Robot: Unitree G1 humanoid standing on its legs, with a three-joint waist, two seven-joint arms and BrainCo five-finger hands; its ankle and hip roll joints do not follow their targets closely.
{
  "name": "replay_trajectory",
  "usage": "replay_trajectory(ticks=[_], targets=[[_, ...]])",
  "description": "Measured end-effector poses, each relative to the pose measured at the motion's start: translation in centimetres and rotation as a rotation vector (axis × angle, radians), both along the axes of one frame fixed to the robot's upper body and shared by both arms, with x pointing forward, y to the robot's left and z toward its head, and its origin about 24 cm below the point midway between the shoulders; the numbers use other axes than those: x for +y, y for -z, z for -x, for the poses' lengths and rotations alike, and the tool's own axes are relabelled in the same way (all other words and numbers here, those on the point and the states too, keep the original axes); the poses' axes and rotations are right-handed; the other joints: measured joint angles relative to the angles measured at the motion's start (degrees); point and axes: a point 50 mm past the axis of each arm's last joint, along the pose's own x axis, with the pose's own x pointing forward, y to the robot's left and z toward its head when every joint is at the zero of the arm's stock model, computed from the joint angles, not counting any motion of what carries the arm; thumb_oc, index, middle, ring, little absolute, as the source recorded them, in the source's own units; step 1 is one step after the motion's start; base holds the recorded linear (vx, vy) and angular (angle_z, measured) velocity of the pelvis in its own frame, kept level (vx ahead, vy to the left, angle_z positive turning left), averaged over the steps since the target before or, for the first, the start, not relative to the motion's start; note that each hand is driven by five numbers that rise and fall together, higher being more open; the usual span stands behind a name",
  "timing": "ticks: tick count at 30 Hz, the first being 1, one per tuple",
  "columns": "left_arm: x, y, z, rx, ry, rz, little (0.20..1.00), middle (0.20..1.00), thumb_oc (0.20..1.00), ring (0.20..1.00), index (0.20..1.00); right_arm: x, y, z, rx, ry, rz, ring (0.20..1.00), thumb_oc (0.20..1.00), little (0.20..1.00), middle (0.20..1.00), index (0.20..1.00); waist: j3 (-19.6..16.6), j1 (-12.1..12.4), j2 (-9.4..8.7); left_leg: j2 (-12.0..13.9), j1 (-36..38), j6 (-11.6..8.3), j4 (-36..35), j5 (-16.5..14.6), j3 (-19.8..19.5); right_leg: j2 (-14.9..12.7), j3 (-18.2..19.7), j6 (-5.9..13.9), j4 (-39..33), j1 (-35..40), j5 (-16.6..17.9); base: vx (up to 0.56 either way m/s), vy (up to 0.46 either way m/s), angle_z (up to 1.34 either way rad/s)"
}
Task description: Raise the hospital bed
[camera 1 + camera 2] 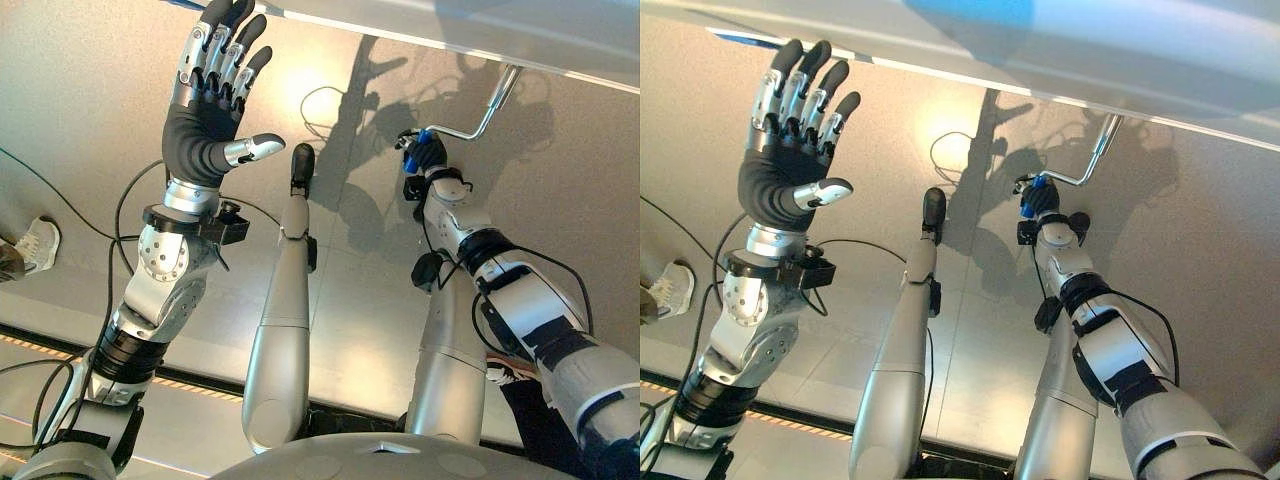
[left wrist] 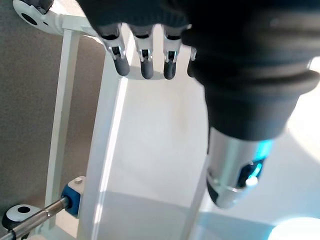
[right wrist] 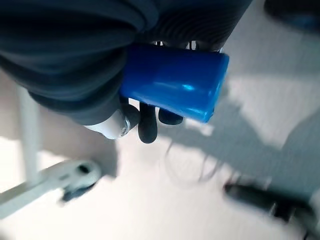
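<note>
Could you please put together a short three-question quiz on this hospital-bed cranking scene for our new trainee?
1. True or false: the robot's left hand is curled round the bent silver metal crank under the white bed frame.
2. Which hand grips the crank's blue cylindrical plastic handle? A) left hand B) right hand C) neither
3. Fill in: the left hand's fingers are ____, raised in the air and holding nothing.

Key:
1. False; the left hand is apart from the crank.
2. B; the right wrist view shows the fingers wrapped round the blue handle.
3. Straight (open).
</note>
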Motion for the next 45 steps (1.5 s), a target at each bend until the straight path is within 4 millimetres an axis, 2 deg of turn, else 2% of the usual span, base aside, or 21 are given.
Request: replay_trajectory(ticks=[3,6,8,9,10,11,12,13,15,17,21,25,27,32,35,36,38,39,43,44,45], targets=[[0.1,0.0,0.0,-0.002,-0.004,-0.011,1.0,1.0,1.0,1.0,1.0,0.6,-0.8,2.3,-0.083,-0.107,-0.076,0.2,0.2,0.2,0.2,0.2,0.1,-0.45,0.41,0.01,0.09,-0.01,-0.04,0.01,0.33,0.14,0.09,-0.02,0.07,-0.06,-0.03,0.0,0.0,0.0],[0.7,0.4,0.2,0.012,-0.027,-0.052,1.0,1.0,1.0,1.0,1.0,0.0,-1.7,5.1,-0.191,-0.201,-0.095,0.2,0.2,0.2,0.2,0.2,0.1,-1.54,0.48,-0.16,0.81,0.08,-0.15,0.03,0.79,-0.04,0.65,0.06,0.26,0.09,0.0,0.0,0.0,0.0],[0.9,0.6,0.4,0.018,-0.029,-0.074,1.0,1.0,1.0,1.0,1.0,0.0,-1.6,5.8,-0.197,-0.22,-0.11,0.2,0.2,0.2,0.2,0.2,0.2,-2.76,0.3,-0.13,1.41,0.12,-0.25,-0.01,1.3,0.07,1.13,0.13,0.19,0.24,0.1,-0.02,-0.01,-0.07],[1.1,0.8,0.8,0.02,-0.022,-0.085,1.0,1.0,1.0,1.0,1.0,0.0,-1.6,7.5,-0.229,-0.258,-0.141,0.2,0.2,0.2,0.2,0.2,0.21,-2.75,0.31,-0.2,2.1,0.44,-0.4,-0.17,2.38,0.03,2.32,0.37,-0.24,0.52,0.48,-0.03,-0.024,-0.11],[1.1,1.0,0.9,0.024,-0.02,-0.09,1.0,1.0,1.0,1.0,1.0,-0.3,-1.4,7.8,-0.231,-0.255,-0.145,0.2,0.2,0.2,0.2,0.2,0.23,-3.87,0.26,-0.22,2.66,0.51,-0.41,-0.21,2.76,0.08,2.4,0.48,-0.55,0.85,0.73,-0.04,-0.085,-0.18],[1.4,1.2,1.3,0.028,-0.017,-0.102,1.0,1.0,1.0,1.0,1.0,-0.8,-1.3,8.9,-0.244,-0.266,-0.175,0.2,0.2,0.2,0.2,0.2,0.4,-3.95,-0.1,-0.11,3.89,0.86,-0.61,-0.43,4.02,0.19,3.54,0.69,-1.44,1.67,1.43,-0.02,-0.063,-0.2],[1.7,1.6,1.6,0.036,-0.022,-0.105,1.0,1.0,1.0,1.0,1.0,-1.7,-0.7,9.6,-0.239,-0.241,-0.186,0.2,0.2,0.2,0.2,0.2,0.44,-5.33,-0.17,0.19,5.34,1.07,-1.0,-0.56,4.89,0.38,3.94,0.86,-2.6,3.06,2.04,-0.02,-0.066,-0.23],[2.0,1.7,1.7,0.041,-0.029,-0.107,1.0,1.0,1.0,1.0,1.0,-2.0,-0.5,9.7,-0.24,-0.232,-0.18,0.2,0.2,0.2,0.2,0.2,0.43,-5.32,-0.18,-0.02,6.16,1.22,-1.14,-0.77,5.25,0.43,4.14,0.98,-3.46,4.07,2.26,-0.02,-0.053,-0.19],[2.3,1.9,1.9,0.048,-0.035,-0.107,1.0,1.0,1.0,1.0,1.0,-2.6,-0.1,9.8,-0.223,-0.21,-0.164,0.2,0.2,0.2,0.2,0.2,0.43,-7.24,-0.38,0.19,7.92,1.54,-1.98,-1.04,5.94,0.96,4.88,1.53,-5.28,5.79,2.82,-0.02,-0.062,-0.13],[2.7,2.0,2.4,0.044,-0.041,-0.112,1.0,1.0,1.0,1.0,1.0,-3.3,-0.1,9.9,-0.236,-0.185,-0.147,0.2,0.2,0.2,0.2,0.2,0.51,-7.9,-1.24,0.51,8.51,1.48,-2.61,-0.94,6.69,1.35,5.18,1.4,-6.62,6.31,3.59,-0.01,-0.065,-0.13],[3.0,2.2,2.5,0.064,-0.027,-0.102,1.0,1.0,1.0,1.0,1.0,-4.2,1.0,10.3,-0.212,-0.115,-0.153,0.2,0.2,0.2,0.2,0.2,0.55,-8.3,-2.38,1.3,9.96,1.19,-3.26,-0.88,7.22,2.03,5.57,1.14,-8.16,7.81,4.44,0.0,-0.102,-0.09],[3.4,2.3,2.6,0.07,-0.03,-0.101,1.0,1.0,1.0,1.0,1.0,-5.9,1.9,9.3,-0.195,0.01,-0.048,0.2,0.2,0.2,0.2,0.2,0.62,-9.34,-3.98,1.16,11.9,1.24,-3.78,-1.02,7.96,2.01,5.93,1.19,-8.26,9.19,4.38,0.01,-0.087,-0.03],[3.3,2.2,2.6,0.066,-0.025,-0.106,1.0,1.0,1.0,1.0,1.0,-5.9,2.0,9.1,-0.195,0.03,-0.042,0.2,0.2,0.2,0.2,0.2,0.62,-9.44,-4.14,1.17,12.0,1.25,-3.77,-1.05,7.96,2.0,5.95,1.22,-8.28,9.32,4.35,0.02,-0.07,0.01],[3.2,2.4,2.8,0.077,0.007,-0.11,1.0,1.0,1.0,1.0,1.0,-9.6,3.7,6.1,-0.135,0.225,0.165,0.2,0.2,0.2,0.2,0.2,0.48,-9.14,-4.94,1.29,12.75,1.31,-3.48,-1.08,7.77,2.01,6.06,1.25,-8.35,10.33,4.37,0.01,-0.064,0.01],[1.8,2.0,2.7,0.076,0.093,-0.153,1.0,1.0,1.0,1.0,1.0,-11.9,4.9,3.4,-0.007,0.307,0.299,0.2,0.2,0.2,0.2,0.2,0.48,-7.59,-5.25,0.92,12.59,1.54,-2.8,-1.32,7.17,1.97,6.03,1.35,-8.3,10.66,4.45,0.0,-0.004,0.03],[1.1,1.9,2.8,0.073,0.132,-0.19,1.0,1.0,1.0,1.0,1.0,-12.2,4.7,2.3,0.039,0.32,0.34,0.2,0.2,0.2,0.2,0.2,0.46,-7.22,-5.23,0.77,12.12,1.64,-2.6,-1.36,6.86,1.83,6.01,1.47,-8.36,10.64,4.51,0.0,-0.022,0.09],[0.5,2.0,2.7,0.078,0.164,-0.207,1.0,1.0,1.0,1.0,1.0,-12.6,4.1,1.5,0.066,0.334,0.367,0.2,0.2,0.2,0.2,0.2,0.44,-6.3,-5.2,0.5,11.51,1.75,-2.48,-1.29,6.61,1.65,5.84,1.67,-8.79,10.53,4.7,0.0,-0.01,0.09],[0.0,1.9,2.6,0.075,0.186,-0.227,1.0,1.0,1.0,1.0,1.0,-13.2,4.3,0.9,0.14,0.348,0.417,0.2,0.2,0.2,0.2,0.2,0.43,-5.96,-5.18,0.43,10.92,1.79,-1.98,-1.26,6.3,1.5,5.37,1.69,-9.13,10.47,4.94,0.0,0.001,0.08],[-0.4,0.9,2.3,0.031,0.198,-0.237,1.0,1.0,1.0,1.0,1.0,-14.2,4.2,0.6,0.232,0.401,0.366,0.2,0.2,0.2,0.2,0.2,0.37,-3.78,-4.99,-0.11,8.79,1.84,-1.3,-0.98,5.08,0.98,4.3,2.04,-9.12,9.51,4.93,0.0,0.024,0.1],[-0.4,0.9,2.3,0.03,0.197,-0.236,1.0,1.0,1.0,1.0,1.0,-13.9,3.9,0.3,0.233,0.401,0.361,0.2,0.2,0.2,0.2,0.2,0.34,-2.97,-4.85,-0.25,8.53,1.84,-1.18,-0.94,5.02,0.86,4.23,2.09,-9.1,9.45,4.9,0.01,0.026,0.11],[-0.6,0.8,2.1,0.025,0.198,-0.222,1.0,1.0,1.0,1.0,1.0,-14.1,4.5,0.4,0.286,0.438,0.344,0.2,0.2,0.2,0.2,0.2,0.17,-2.53,-4.53,-0.44,8.1,1.82,-0.9,-0.96,4.54,0.61,3.54,2.14,-8.97,9.42,4.8,0.01,0.019,0.09]])
